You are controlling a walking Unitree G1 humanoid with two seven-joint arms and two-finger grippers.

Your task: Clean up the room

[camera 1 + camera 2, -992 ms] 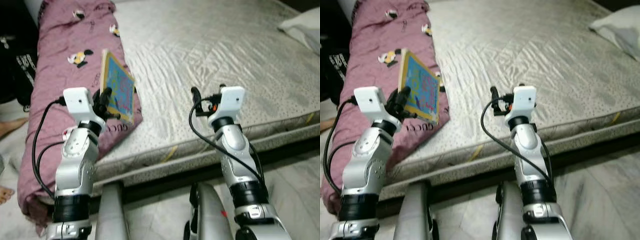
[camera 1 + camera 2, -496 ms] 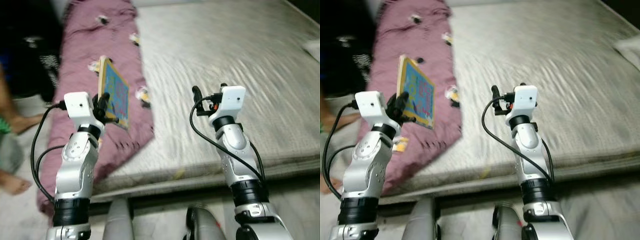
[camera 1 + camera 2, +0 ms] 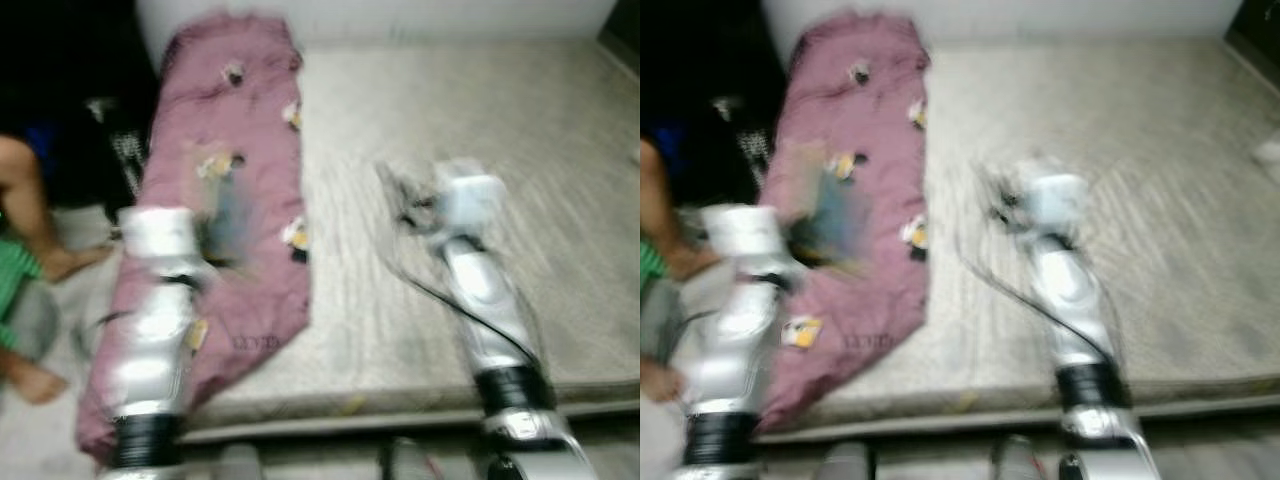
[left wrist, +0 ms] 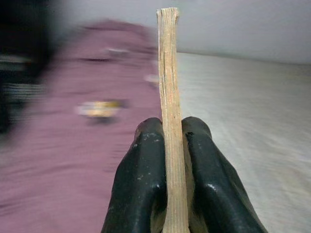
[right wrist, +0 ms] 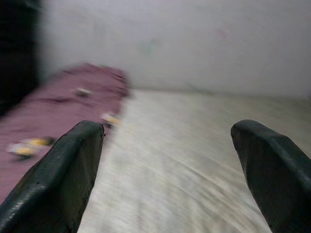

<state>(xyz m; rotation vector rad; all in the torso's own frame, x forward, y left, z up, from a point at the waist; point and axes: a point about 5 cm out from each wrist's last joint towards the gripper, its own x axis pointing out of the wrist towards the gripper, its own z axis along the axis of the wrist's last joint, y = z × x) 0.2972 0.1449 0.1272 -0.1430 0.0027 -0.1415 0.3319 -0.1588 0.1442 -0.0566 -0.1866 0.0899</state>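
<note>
The head views are blurred. The landmark is the mattress (image 3: 480,180), a wide grey-beige pad lying low on the floor and reaching back to a pale wall (image 5: 194,43).

A mauve blanket (image 3: 235,130) with small cartoon prints lies in a long strip along the mattress's left edge, its near end hanging over the front corner.

The left gripper (image 4: 170,141) is raised above the blanket's near half, at the left side of the mattress. Its 2 black fingers (image 4: 143,165) are pressed tight against both faces of a thin flat book (image 4: 170,73), seen edge-on in the left wrist view as a pale strip of page edges standing upright between them. In the left eye view the book (image 3: 228,215) is a blue-green smear just beyond the wrist.

The right gripper (image 5: 170,160) hangs over the middle of the mattress, near its front half, touching nothing. Its 2 fingers (image 5: 68,170) stand wide apart with bare mattress between them.

Off the mattress's left side, beyond the blanket, a person's bare leg (image 3: 30,200) rests on the floor beside a bit of green cloth (image 3: 10,280).
</note>
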